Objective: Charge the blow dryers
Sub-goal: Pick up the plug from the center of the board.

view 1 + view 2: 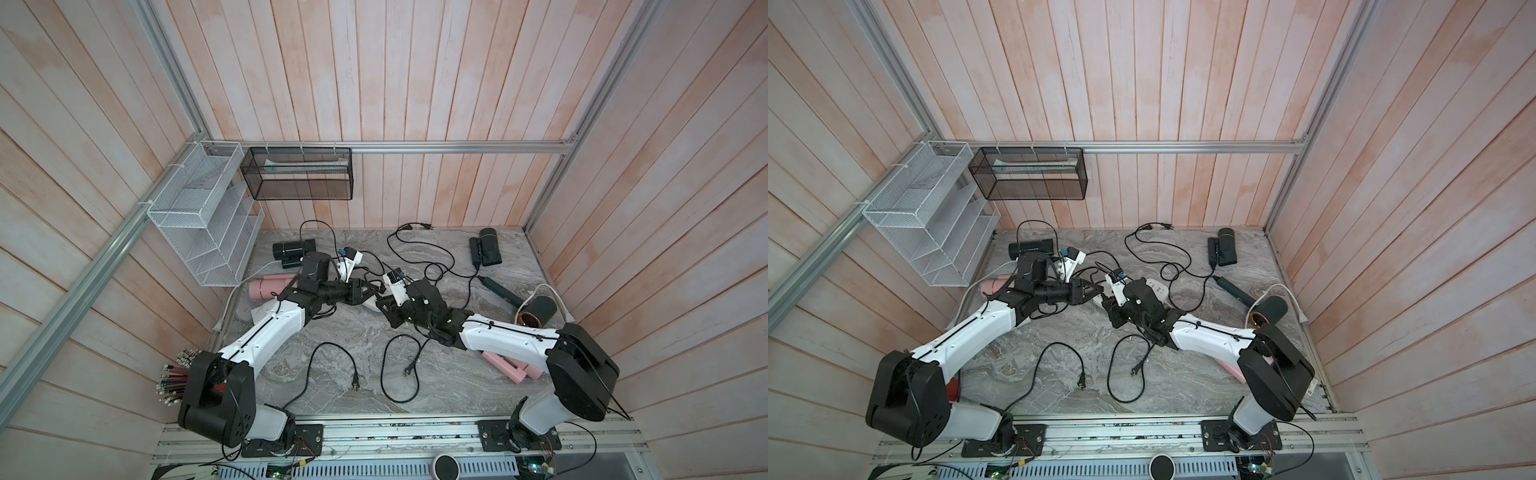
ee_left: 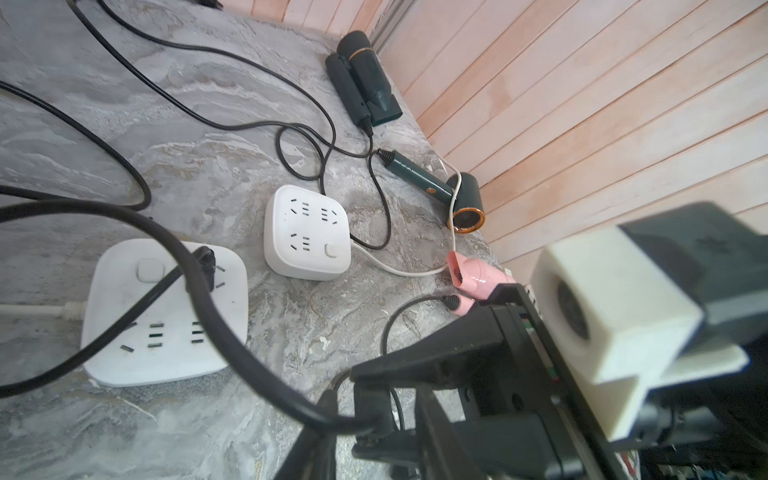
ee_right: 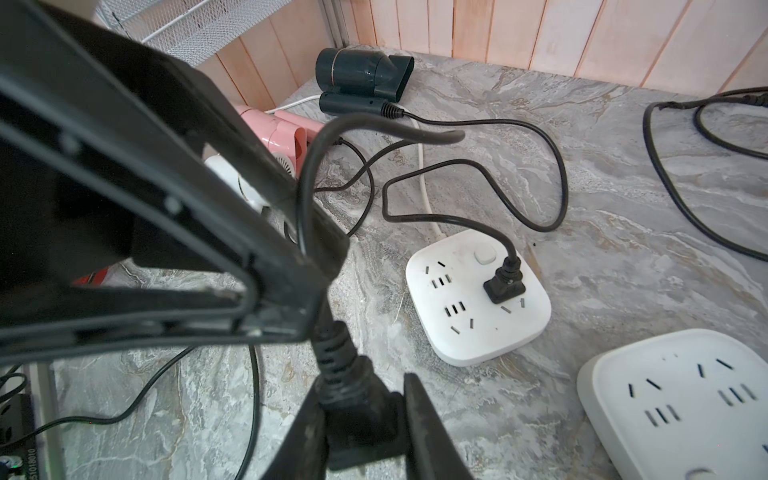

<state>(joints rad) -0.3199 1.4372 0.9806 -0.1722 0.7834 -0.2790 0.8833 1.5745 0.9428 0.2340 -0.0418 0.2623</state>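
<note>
Our right tool (image 3: 361, 399) is clamped on a black plug (image 3: 361, 428) over the middle of the counter (image 3: 623, 187). Our left tool (image 2: 374, 411) is just beside it, jaws partly apart, with the plug's cord (image 3: 395, 124) running between them, apparently unpinched. We cannot trace whose cord it is. The dryers (image 1: 486, 245) lie along the counter's edges: a black dryer (image 1: 291, 249) in the far left corner, a pink dryer (image 1: 266, 286) by the left edge, others down the right edge. The used strip (image 3: 478, 345) carries a seated plug (image 3: 503, 286); the free strip (image 3: 681, 449) is near.

The risks, as we judge them:
- The unsteadied cord could twist the plug so its pins miss the slots.
- A push might slide the light strip.
- The cord could snag the seated plug.
- The tools are close enough to clash.
</note>
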